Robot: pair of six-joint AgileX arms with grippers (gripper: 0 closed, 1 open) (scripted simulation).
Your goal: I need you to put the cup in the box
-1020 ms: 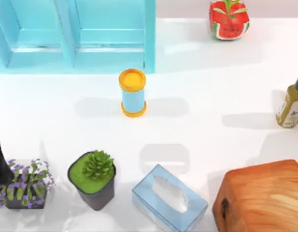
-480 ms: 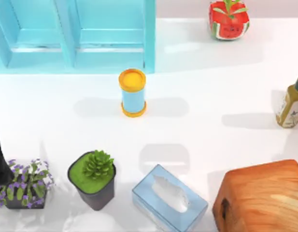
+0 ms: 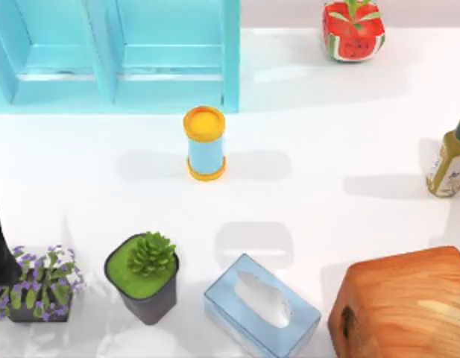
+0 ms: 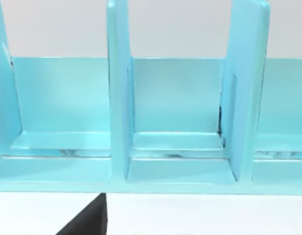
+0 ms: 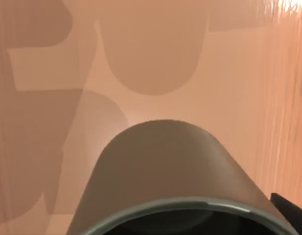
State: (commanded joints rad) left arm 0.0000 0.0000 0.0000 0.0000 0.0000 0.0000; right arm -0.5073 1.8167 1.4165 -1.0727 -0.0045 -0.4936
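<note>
The white table (image 3: 326, 119) is brightly and evenly lit; soft grey shadows are cast sideways. Glare is seen on the glossy turquoise shelf (image 4: 180, 171).

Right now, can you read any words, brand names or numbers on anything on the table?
None can be read.
The bottle at the table's right edge carries a pale label, but its print is too small to make out.
The tissue box, the blue cylinder with yellow ends, the wooden box and the cup show no lettering.
</note>
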